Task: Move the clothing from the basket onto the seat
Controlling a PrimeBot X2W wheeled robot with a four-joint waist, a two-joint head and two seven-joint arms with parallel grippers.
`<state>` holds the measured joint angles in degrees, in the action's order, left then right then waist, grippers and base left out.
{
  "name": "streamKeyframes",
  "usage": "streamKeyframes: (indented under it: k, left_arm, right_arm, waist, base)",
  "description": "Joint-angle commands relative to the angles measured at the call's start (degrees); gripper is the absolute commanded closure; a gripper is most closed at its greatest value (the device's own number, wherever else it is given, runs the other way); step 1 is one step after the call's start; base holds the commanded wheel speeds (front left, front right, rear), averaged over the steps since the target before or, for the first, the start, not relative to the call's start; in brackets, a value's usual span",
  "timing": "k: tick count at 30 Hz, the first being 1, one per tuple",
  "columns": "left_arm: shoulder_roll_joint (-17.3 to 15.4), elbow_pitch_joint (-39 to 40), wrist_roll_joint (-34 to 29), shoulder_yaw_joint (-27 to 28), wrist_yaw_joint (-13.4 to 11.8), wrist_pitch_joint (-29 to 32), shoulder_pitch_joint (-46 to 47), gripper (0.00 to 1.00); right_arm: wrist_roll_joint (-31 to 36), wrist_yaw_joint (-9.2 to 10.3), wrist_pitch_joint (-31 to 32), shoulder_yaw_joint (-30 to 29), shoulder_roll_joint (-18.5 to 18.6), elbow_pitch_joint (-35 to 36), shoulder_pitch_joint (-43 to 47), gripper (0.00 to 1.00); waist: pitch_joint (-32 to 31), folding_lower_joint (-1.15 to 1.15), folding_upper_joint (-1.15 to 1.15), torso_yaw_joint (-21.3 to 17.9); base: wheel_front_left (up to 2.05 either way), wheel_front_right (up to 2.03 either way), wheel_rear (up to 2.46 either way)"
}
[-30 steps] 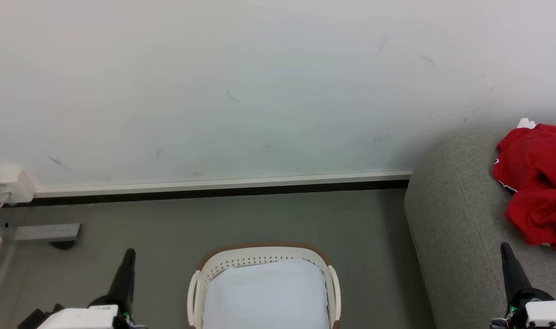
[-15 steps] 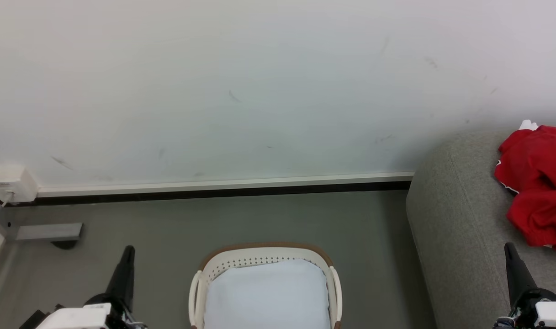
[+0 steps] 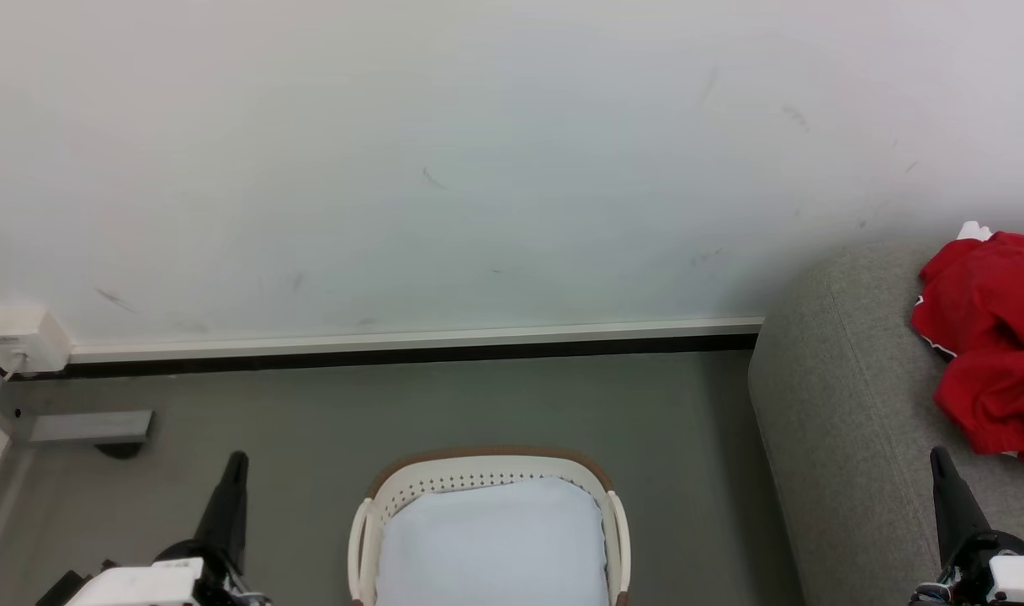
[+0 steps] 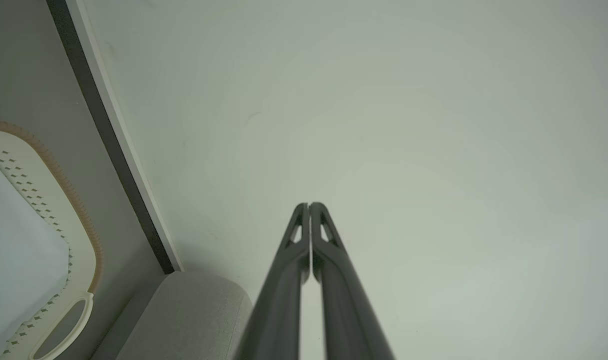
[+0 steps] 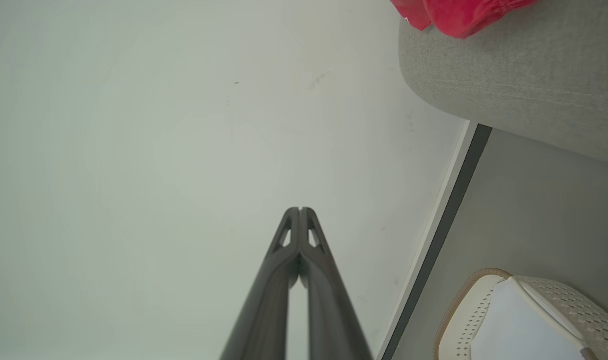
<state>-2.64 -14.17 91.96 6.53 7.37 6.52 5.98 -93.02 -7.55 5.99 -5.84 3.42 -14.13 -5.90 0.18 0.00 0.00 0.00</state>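
a pale scuffed wall (image 3: 478, 151) meets a grey floor (image 3: 394, 404) along a white baseboard (image 3: 411, 339) with a black strip beneath. at the far left, a small white box (image 3: 19, 337) sits against the wall, a thin cable at its side. below it, a flat grey bar (image 3: 87, 427) rests on a dark pad (image 3: 116, 452).

The head view is bright and evenly lit by soft, diffuse light with no single source to be made out. The white wall (image 3: 478, 168) shows no glare, and a faint shadow falls on it at middle right, where it meets the seat (image 3: 840, 404). Both wrist views are dimmer, with a grey-green cast that darkens toward the corners; the left gripper (image 4: 309, 205) and right gripper (image 5: 300, 209) are sharp at the tips but blur toward the bottom edge, and the clothing (image 5: 458, 12) at upper right looks soft and oversaturated.
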Motion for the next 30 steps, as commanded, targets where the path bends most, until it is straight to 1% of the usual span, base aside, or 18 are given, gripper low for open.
streamKeyframes:
  k: [1,30]
  left_arm:
    - [-0.44,0.20,0.81,0.07,0.23,0.27,0.47,1.00]
    - [-0.43,0.21,0.81,0.06,0.23,0.26,0.46,1.00]
  right_arm:
    - [0.05,0.12,0.14,-0.18,-0.07,0.29,-0.39,1.00]
    - [0.36,0.12,0.45,-0.47,-0.28,0.26,-0.42,1.00]
  waist:
    - [0.00,0.00,0.00,0.00]
    - [0.00,0.00,0.00,0.00]
  base:
    - [0.00,0.00,0.00]
    - [0.00,0.00,0.00]
